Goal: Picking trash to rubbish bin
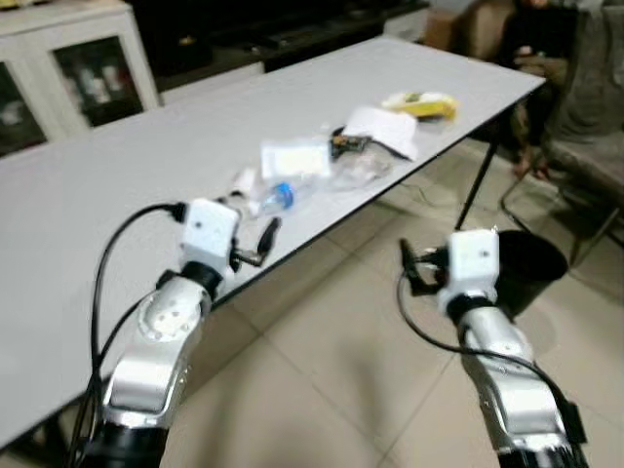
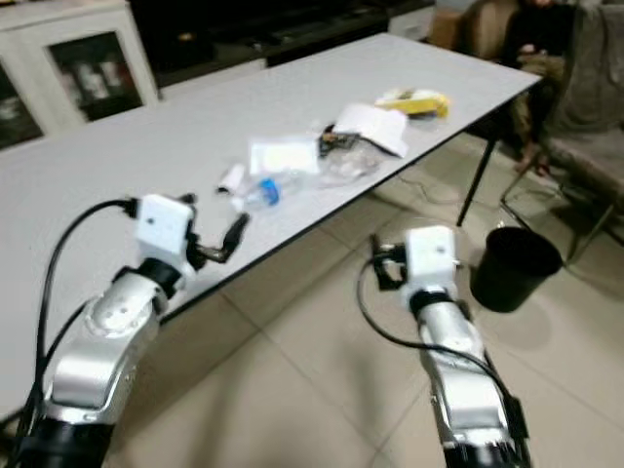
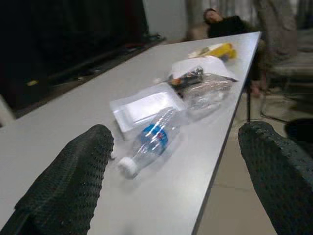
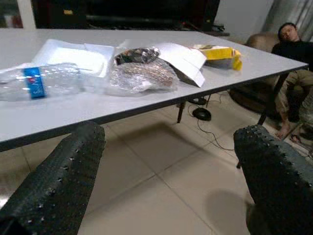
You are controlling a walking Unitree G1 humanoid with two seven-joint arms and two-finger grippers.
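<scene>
Left fingers: our left gripper (image 3: 173,161) is spread wide with nothing between the pads — it sits at the table's near edge, aimed at the plastic bottle (image 3: 149,143), which we judge to be the first pick.
Right fingers: our right gripper (image 4: 168,171) is also parted and empty, held out over the floor beside the table (image 1: 117,166), probably waiting its turn.
Bottle: clear, crushed-looking, blue label, white cap toward us; it lies on its side near the edge.
Other trash: a white foam tray (image 1: 294,156) touching the bottle, a crinkled clear bag (image 4: 139,76), white paper (image 1: 382,129) and a yellow wrapper (image 1: 424,103) further along.
Bin: the black rubbish bin (image 2: 514,265) stands on the floor past the right arm — near enough for a short carry.
Bystander: a person (image 4: 293,54) sits beyond the table's far end.
</scene>
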